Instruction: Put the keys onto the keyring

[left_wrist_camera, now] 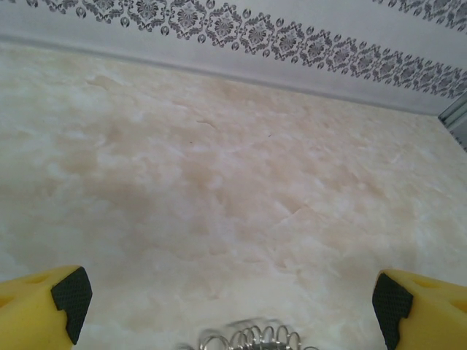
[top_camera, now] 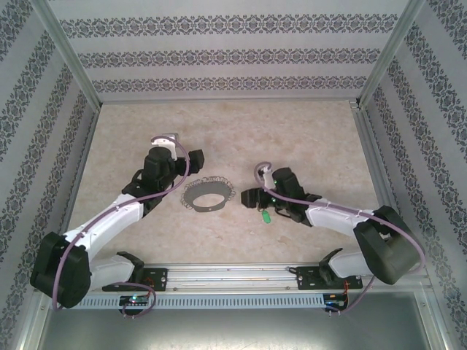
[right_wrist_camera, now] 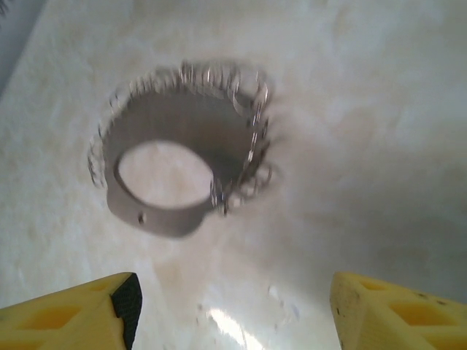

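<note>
Centre of the table: the keyring (top_camera: 208, 195) lies flat between the two arms, a grey ring with small wire loops fringing its far rim.
Keyring, right wrist view: it (right_wrist_camera: 169, 219) sits ahead of the fingers and apart from them, slightly blurred, loops bunched on its right side.
Keyring, left wrist view: a few loops (left_wrist_camera: 252, 339) peep in at the bottom edge, between the pads.
Key: the green-headed key (top_camera: 265, 216) rests on the table just beside the right wrist, on its near side, a little apart from the ring.
Left gripper (top_camera: 193, 157): close to the ring's left rim; its yellow fingers (left_wrist_camera: 44, 302) stand wide apart and hold nothing.
Right gripper (top_camera: 252, 195): just right of the ring, pointing at it; its fingers (right_wrist_camera: 80, 313) are spread wide and empty too.
Step in hand: judged as the approach, with nothing grasped and the key not yet picked up.
Next move calls for: probably the right gripper moving left to the ring's right rim, while the left steadies the ring's rim so a loop can take the key.
Risk: the key is tiny and lies flat, so a pinch could skid it.
</note>
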{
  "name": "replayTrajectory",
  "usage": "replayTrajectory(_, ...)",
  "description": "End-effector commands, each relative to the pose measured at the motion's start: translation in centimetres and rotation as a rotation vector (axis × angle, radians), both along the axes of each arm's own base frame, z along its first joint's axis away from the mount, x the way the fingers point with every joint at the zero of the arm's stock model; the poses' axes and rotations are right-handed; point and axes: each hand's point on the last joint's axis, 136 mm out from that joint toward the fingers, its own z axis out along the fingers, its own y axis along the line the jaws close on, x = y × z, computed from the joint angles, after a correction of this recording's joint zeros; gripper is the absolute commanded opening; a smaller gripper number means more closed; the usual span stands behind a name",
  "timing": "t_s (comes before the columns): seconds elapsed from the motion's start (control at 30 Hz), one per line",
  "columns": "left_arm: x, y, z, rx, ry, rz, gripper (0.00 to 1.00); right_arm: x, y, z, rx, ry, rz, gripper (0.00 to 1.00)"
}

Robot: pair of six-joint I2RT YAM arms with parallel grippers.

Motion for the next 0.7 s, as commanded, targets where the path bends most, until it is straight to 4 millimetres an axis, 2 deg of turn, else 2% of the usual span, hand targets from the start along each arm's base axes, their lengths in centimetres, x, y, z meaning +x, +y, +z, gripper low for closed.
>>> replayTrajectory(0.0, -1.7, 0.4, -0.4, -0.076, 0.043, 0.045, 1.0, -0.2, 0.9, -0.8, -0.047, -0.021, -0.044, 0.68)
replayTrajectory(0.1, -2.7, 0.4, -0.4, -0.112, 0.026, 0.041, 1.0, -0.8, 2.5, -1.6, -0.071, -0.009, -0.009, 0.64)
replayTrajectory(0.23, -3.9, 0.6, -1.1, -0.132, 0.054, 0.038, 1.0, -0.7, 4.4, -2.1, -0.063, -0.002, 0.013, 0.51)
replayTrajectory(0.4, -4.5, 0.7, -1.9, -0.137, 0.085, 0.038, 1.0, -0.1, 5.4, -2.6, -0.061, 0.006, 0.01, 0.44)
replayTrajectory(0.47, -4.5, 0.4, -2.2, -0.135, 0.102, 0.027, 1.0, 0.2, 5.5, -3.0, -0.076, 0.007, 0.006, 0.38)
replayTrajectory(0.53, -4.4, 0.1, -2.3, -0.139, 0.109, 0.016, 1.0, 0.4, 5.6, -3.0, -0.077, 0.01, 0.009, 0.38)
replayTrajectory(0.67, -4.3, -0.1, -1.5, -0.141, 0.091, 0.001, 1.0, 0.4, 5.2, -2.0, -0.083, -0.025, 0.008, 0.55)
